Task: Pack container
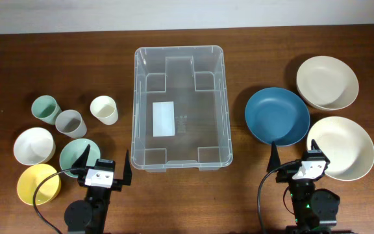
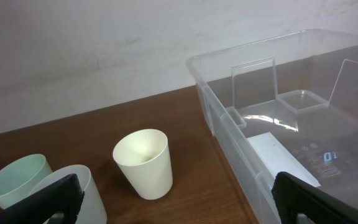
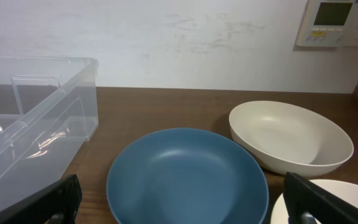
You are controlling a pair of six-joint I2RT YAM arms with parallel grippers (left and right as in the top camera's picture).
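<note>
The large clear container (image 1: 138,97) stands empty in the middle of the table, a white label on its base. It shows in the left wrist view (image 2: 229,134) and the right wrist view (image 3: 73,118). My left gripper (image 1: 106,166) is open and empty near the front edge, left of the container. My right gripper (image 1: 297,159) is open and empty, just in front of a blue plate (image 1: 277,116), which shows in the lower middle of the right wrist view (image 3: 185,177).
Left side: a green cup (image 1: 44,108), a grey cup (image 1: 71,123), a cream cup (image 1: 104,110), a white bowl (image 1: 34,145), a teal bowl (image 1: 76,153), a yellow bowl (image 1: 38,183). Right side: two cream bowls (image 1: 326,82) (image 1: 343,146).
</note>
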